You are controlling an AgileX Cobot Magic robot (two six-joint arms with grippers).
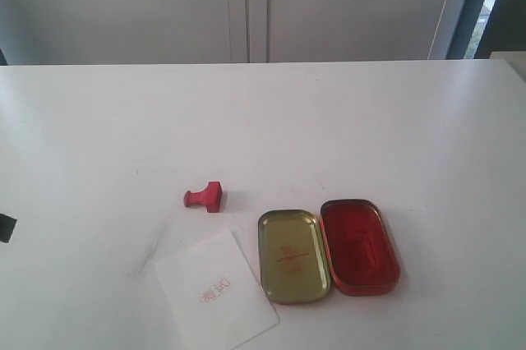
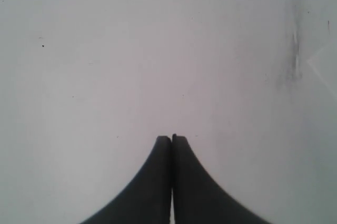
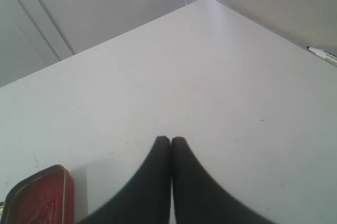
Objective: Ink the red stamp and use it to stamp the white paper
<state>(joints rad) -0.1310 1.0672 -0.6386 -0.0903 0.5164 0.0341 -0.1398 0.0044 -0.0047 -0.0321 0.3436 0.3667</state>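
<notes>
The red stamp [image 1: 205, 196] lies on its side on the white table, handle pointing left, just beyond the white paper [image 1: 215, 290]. The paper lies near the front edge and carries a red imprint [image 1: 215, 291]. To its right sits the open ink tin: red ink pad [image 1: 359, 245] beside its gold lid [image 1: 292, 255]. In the left wrist view my left gripper [image 2: 172, 138] is shut, empty, over bare table. My right gripper [image 3: 170, 140] is shut and empty too; the ink pad's corner [image 3: 37, 197] shows beside it. Only part of my left gripper appears in the exterior view.
Part of my left gripper pokes in at the exterior view's left edge. White cabinet doors [image 1: 246, 5] stand behind the table. A pen [image 3: 322, 54] lies on a neighbouring surface past the table's edge in the right wrist view.
</notes>
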